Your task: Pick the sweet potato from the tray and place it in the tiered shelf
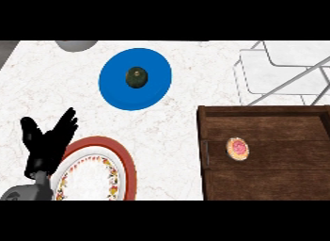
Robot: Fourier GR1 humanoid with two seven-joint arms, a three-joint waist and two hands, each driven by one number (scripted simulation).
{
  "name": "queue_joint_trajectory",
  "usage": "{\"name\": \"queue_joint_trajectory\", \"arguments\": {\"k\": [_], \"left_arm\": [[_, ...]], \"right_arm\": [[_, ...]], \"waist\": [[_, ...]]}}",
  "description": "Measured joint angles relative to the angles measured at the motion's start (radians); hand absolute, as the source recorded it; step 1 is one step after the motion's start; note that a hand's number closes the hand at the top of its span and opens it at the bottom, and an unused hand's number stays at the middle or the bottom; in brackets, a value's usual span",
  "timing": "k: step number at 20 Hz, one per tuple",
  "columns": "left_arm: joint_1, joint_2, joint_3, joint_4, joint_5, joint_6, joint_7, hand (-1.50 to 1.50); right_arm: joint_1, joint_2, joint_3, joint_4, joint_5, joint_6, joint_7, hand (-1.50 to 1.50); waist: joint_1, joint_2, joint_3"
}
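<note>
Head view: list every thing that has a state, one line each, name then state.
Left hand: open, fingers up, resting over the patterned plate's left rim.
Right hand: not in view.
Wooden tray: holds one small round pink and orange item.
Blue plate: holds a dark round item.
Patterned plate: nothing on it.
Tiered shelf: visible white tier bare.

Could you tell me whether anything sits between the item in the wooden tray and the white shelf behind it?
Nothing visible does. The sweet potato lies alone in the tray, and the tiered shelf stands just beyond the tray's far wall. The left hand rests far off.
</note>
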Motion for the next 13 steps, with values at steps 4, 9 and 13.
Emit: {"name": "queue_joint_trajectory", "arguments": {"k": [4, 9, 13], "left_arm": [[-0.005, -0.006, -0.006, -0.003, -0.008, 0.005, 0.008, 0.0], [-0.005, -0.012, -0.004, -0.003, -0.012, 0.008, 0.001, 0.0], [-0.005, -0.016, -0.004, 0.0, -0.016, 0.009, -0.005, 0.0]], "right_arm": [[0.006, -0.092, -0.051, 0.049, -0.017, -0.039, 0.011, -1.5], [0.047, -0.211, -0.12, 0.121, -0.064, 0.014, -0.012, -1.5], [0.102, -0.298, -0.16, 0.173, -0.1, 0.116, -0.047, -1.5]], "waist": [[0.004, 0.004, 0.0], [0.005, 0.005, 0.001], [0.005, 0.006, 0.002]]}}
